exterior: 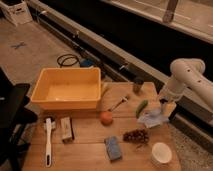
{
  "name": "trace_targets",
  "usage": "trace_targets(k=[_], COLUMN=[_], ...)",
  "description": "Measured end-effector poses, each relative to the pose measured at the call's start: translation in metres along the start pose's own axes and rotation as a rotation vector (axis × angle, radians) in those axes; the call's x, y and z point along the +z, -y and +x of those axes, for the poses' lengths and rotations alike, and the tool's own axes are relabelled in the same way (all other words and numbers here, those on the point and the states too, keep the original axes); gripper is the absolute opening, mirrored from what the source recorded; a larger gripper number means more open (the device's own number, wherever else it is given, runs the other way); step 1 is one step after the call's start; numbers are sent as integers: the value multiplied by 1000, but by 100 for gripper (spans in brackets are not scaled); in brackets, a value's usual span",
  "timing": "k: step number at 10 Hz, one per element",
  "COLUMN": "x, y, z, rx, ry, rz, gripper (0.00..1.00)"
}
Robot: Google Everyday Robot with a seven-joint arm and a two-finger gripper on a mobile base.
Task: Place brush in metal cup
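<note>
One long white brush (48, 141) lies flat at the front left corner of the worktop (85, 161). The pincer (168, 107) is far away from it, over on the right side of the worktop, at the end of a white arm (186, 75). The pincer is spread apart and has nothing in it. The metal cup (138, 85) stands up near the back edge, close to the pincer and well apart from the brush.

The brush is thin. Its wider head points to the back and its handle points to the front.

Just beside the brush is a small box (66, 129). Behind them sits a big yellow tub (67, 89). Near the middle is an orange ball of fruit (106, 118), with a thin dark tool (119, 104) behind it. More to the right are a green vegetable (142, 108), a crumpled white and blue cloth (152, 119), a bunch of dark grapes (136, 135), a blue sponge (113, 148) and a round white bowl (161, 153).

The worktop is made of light wood. The floor (30, 55) behind it is grey, with a loop of black cable (67, 60) lying on it. A black chair (12, 115) stands on the left.
</note>
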Motion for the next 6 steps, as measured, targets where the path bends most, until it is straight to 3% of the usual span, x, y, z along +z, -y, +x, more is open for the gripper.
trace_targets(k=[6], x=[0], y=[0], z=[0], rx=[0], ry=[0], rz=[0], gripper=[71])
